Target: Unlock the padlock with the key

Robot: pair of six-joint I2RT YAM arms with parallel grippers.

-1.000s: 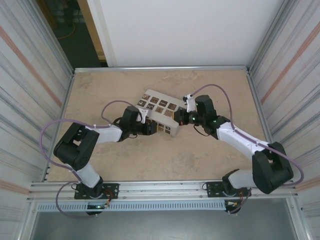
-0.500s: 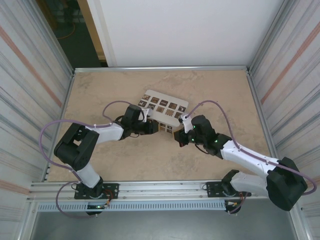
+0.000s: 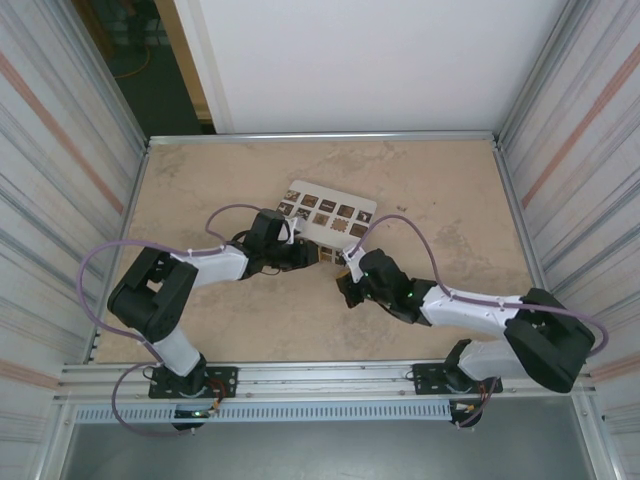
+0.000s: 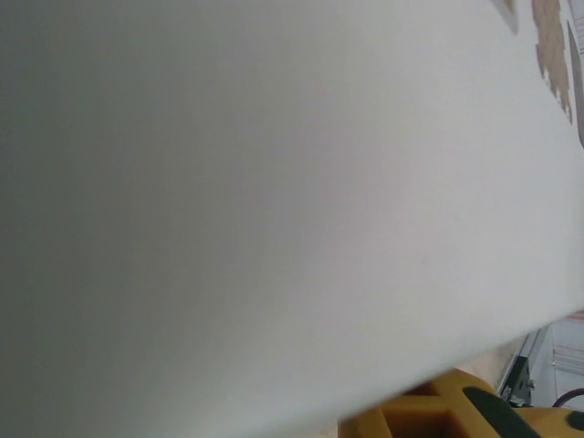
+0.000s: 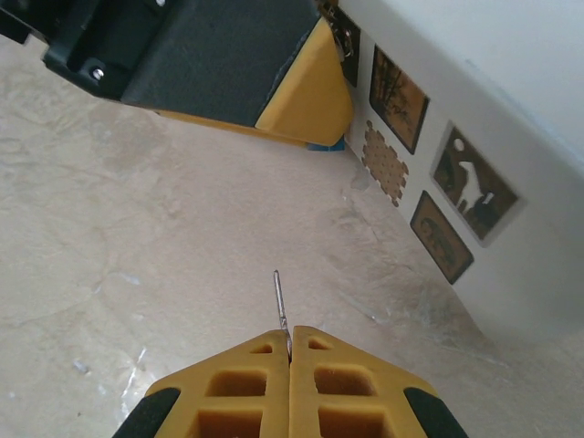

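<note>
Right wrist view: the right gripper (image 5: 290,336) is pressed together on a thin metal blade, apparently the key (image 5: 279,301). Its long axis points straight ahead past the fingertips. Ahead and slightly right, near but apart, a yellow finger (image 5: 310,100) of the left gripper (image 3: 305,256) lies against a white box with picture tiles (image 5: 511,119). A small metal piece (image 5: 345,38) shows there; I cannot tell whether it is the padlock, or whether the left gripper clamps anything. Bare marbled desk (image 5: 109,237) lies between.
</note>
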